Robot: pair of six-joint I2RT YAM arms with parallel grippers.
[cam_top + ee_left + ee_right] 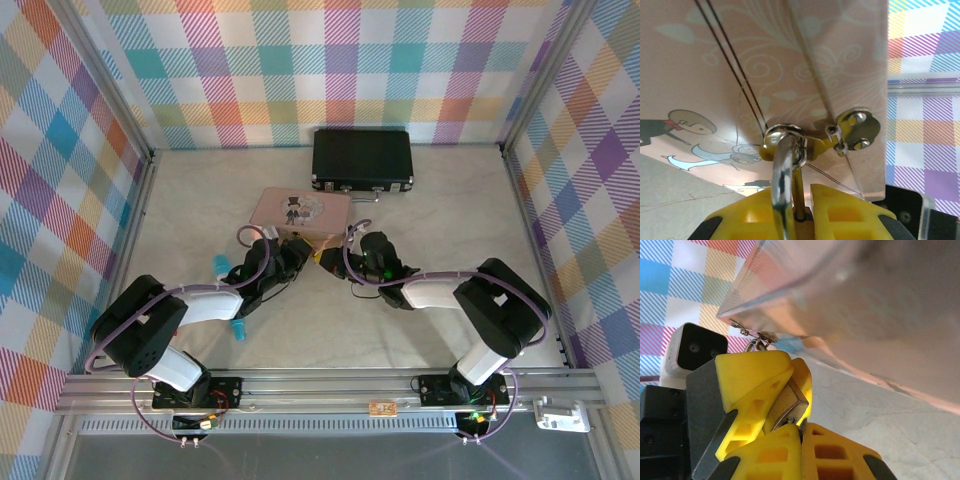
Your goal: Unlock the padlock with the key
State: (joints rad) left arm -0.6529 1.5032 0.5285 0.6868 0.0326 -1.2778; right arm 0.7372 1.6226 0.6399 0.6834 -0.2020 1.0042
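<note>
Brass padlock (782,190) at low centre, clamped by the left gripper (800,200), looks not yet unlocked on the pink tin (740,60)'s clasp (857,131); the right gripper (801,432) pinches what seems the key (799,423).

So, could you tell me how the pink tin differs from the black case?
The pink tin is pale with a printed figure on its lid; the black case is plain and dark. The tin looks smaller than the case. The tin lies nearer, the case farther back. Both are flat rectangular boxes.
</note>
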